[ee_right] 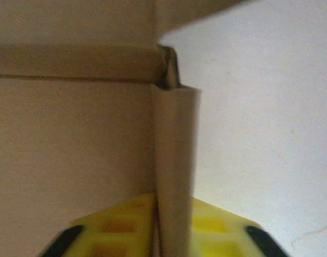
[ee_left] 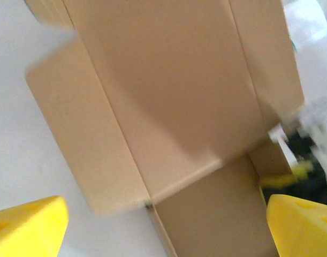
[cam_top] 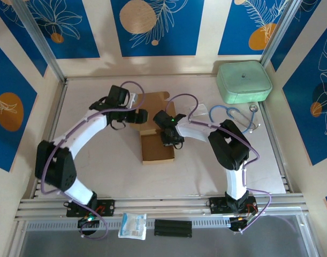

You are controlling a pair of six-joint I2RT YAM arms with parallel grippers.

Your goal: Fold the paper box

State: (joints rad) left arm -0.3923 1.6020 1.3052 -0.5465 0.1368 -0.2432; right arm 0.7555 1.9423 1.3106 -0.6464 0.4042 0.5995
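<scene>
Item inspected: the paper box (cam_top: pixel 157 140), brown cardboard, partly formed. It lies near the middle of the surface (cam_top: pixel 120 174), between the two arms. Its shallow tray end points toward the arm bases, and its flat flaps extend toward the far wall.

Left gripper (cam_top: pixel 142 115): positioned at the box's left edge, over the flap section. In the left wrist view the left gripper (ee_left: pixel 163 230) has its jaws wide, with one yellow fingertip (ee_left: pixel 27 227) at each lower corner of the picture. The paper box (ee_left: pixel 168 107) spans the gap ahead of them, with a raised panel and a side flap facing the camera. That view is blurred and shows no contact between the fingertips and the cardboard.

Right gripper (cam_top: pixel 172 140): positioned on the tray's right side. In the right wrist view the right gripper (ee_right: pixel 174 235) has its jaws narrow. An upright wall of the paper box (ee_right: pixel 174 160) stands between the two yellow pads, which sit tight against it on both sides. The wall's folded corner lies just ahead.

Other items noted: a mint-green case (cam_top: pixel 243 81) at the far right corner, with a stethoscope (cam_top: pixel 241 115) just in front of it. Both are well apart from the box.
</scene>
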